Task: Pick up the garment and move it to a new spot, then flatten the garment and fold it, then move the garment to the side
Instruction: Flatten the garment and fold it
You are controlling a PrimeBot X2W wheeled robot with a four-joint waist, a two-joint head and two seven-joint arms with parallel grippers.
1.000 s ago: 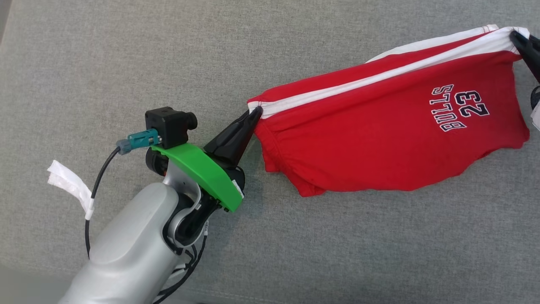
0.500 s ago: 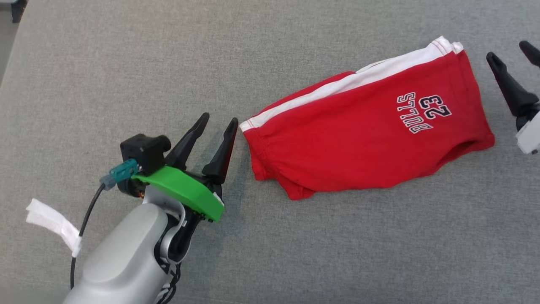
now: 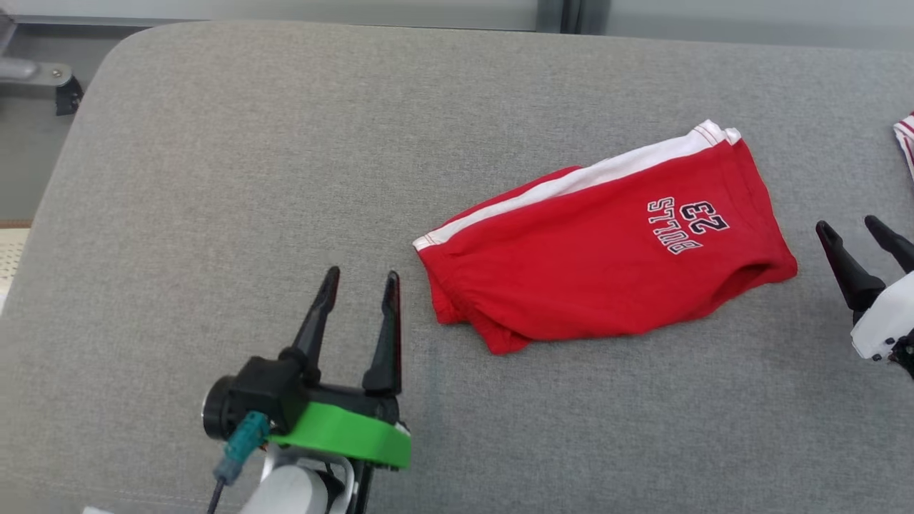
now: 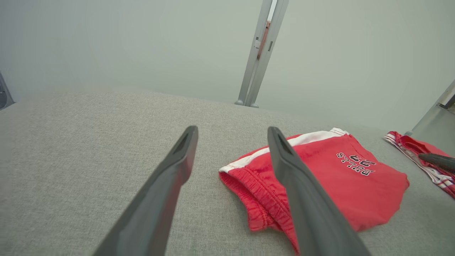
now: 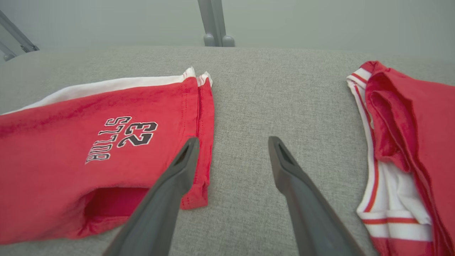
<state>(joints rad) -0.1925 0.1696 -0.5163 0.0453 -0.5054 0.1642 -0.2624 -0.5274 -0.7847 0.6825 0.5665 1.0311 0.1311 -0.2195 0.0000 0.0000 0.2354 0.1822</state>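
Both tools have let go of the red shorts (image 3: 607, 271) and drawn back; the shorts now lie slack on the grey bench (image 3: 214, 178). The left tool (image 3: 362, 273) and the right tool (image 3: 846, 223) stand spread and empty. The garment (image 5: 398, 142) lies bunched near the bench's right edge (its long axis roughly along the right tool's fingers), just left of that tool, so the right arm is nearer.
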